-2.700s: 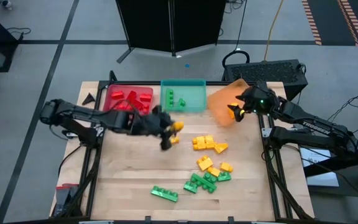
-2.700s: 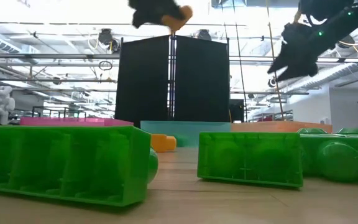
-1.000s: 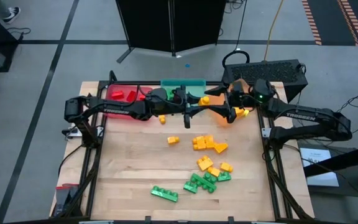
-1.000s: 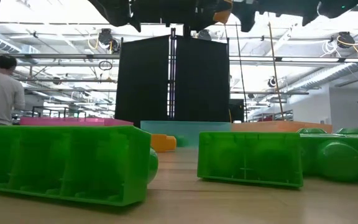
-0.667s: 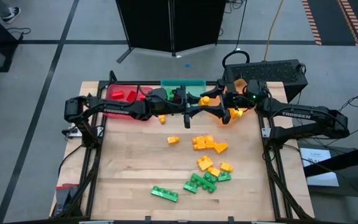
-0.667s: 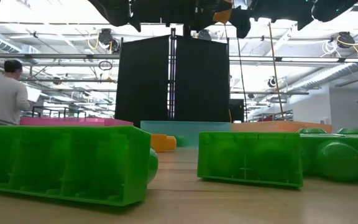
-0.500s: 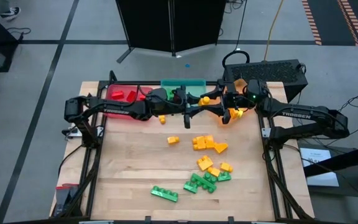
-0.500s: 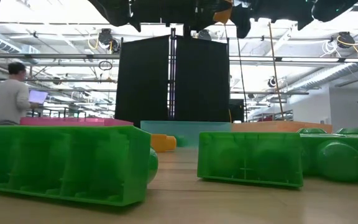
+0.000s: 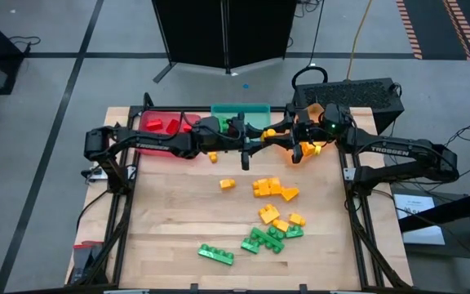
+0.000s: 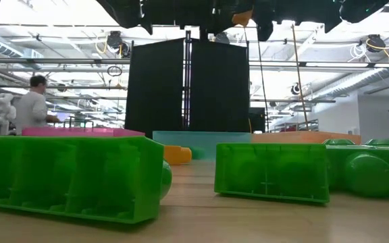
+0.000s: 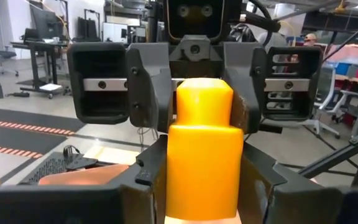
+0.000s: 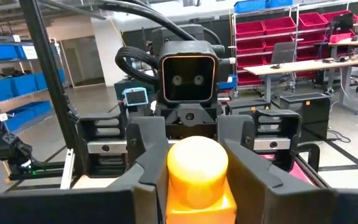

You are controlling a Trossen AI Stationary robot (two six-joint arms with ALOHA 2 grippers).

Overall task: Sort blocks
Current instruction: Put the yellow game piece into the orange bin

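- The left gripper point(image 9: 261, 140) and the right gripper point(image 9: 287, 144) meet nose to nose above the table's far edge, at about twelve o'clock from the table's middle, over the teal tray point(image 9: 241, 109) and the orange tray point(image 9: 312, 109).
- Between them is one yellow block point(image 9: 271, 131). In the left wrist view this yellow block point(image 11: 202, 149) sits clamped between the left gripper's own fingers point(image 11: 151, 168), while the right gripper's fingers point(image 11: 146, 93) close on its far studded end.
- The right wrist view shows the same block point(image 12: 197, 174) held from both ends, the left gripper's fingers point(image 12: 146, 149) flanking it.
- Loose yellow blocks point(image 9: 270, 189) lie near the table's centre, toward three o'clock, with a single one point(image 9: 228, 184) just beside them at nine o'clock.
- More yellow blocks point(image 9: 278, 219) lie at five o'clock, touching a cluster of green blocks point(image 9: 263, 239).
- A separate green block point(image 9: 216, 254) lies at six o'clock.
- Red blocks point(image 9: 161, 125) rest in the red tray point(image 9: 147, 120) at eleven o'clock.
- In the low view, a person point(image 10: 36, 102) shows in the room behind.
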